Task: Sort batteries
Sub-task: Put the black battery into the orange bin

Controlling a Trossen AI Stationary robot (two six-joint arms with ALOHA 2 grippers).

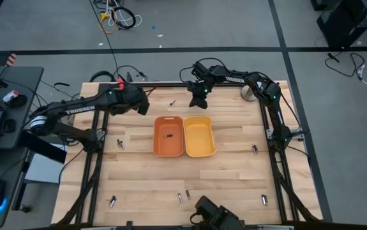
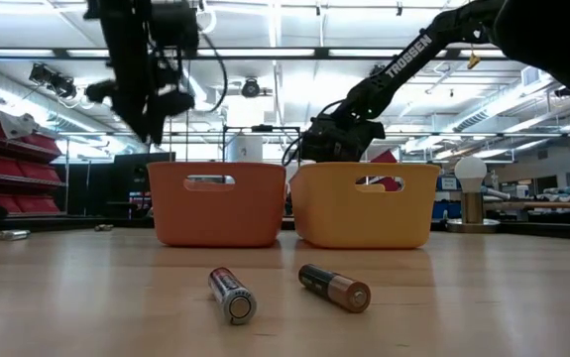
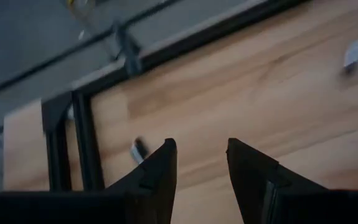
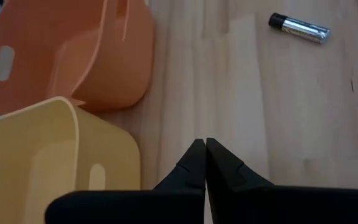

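An orange tray (image 1: 168,145) and a yellow tray (image 1: 199,136) stand side by side mid-table. One dark battery (image 1: 168,135) lies in the orange tray. Several batteries lie loose on the wood: one (image 1: 172,101) beyond the trays, two (image 1: 120,144) on the left, two (image 2: 232,296) (image 2: 334,288) at the near edge. My left gripper (image 1: 142,102) (image 3: 200,146) hovers open above the table's far left, empty. My right gripper (image 1: 199,99) (image 4: 203,142) is shut and empty, just beyond the trays' far ends, near the silvery battery (image 4: 298,28).
More batteries lie at the right (image 1: 254,149), near right (image 1: 265,199) and near left (image 1: 113,201). A small lamp (image 1: 248,92) stands at the far right corner. The black table frame (image 1: 87,153) runs along the edges. A camera mount (image 1: 209,211) sits at the near edge.
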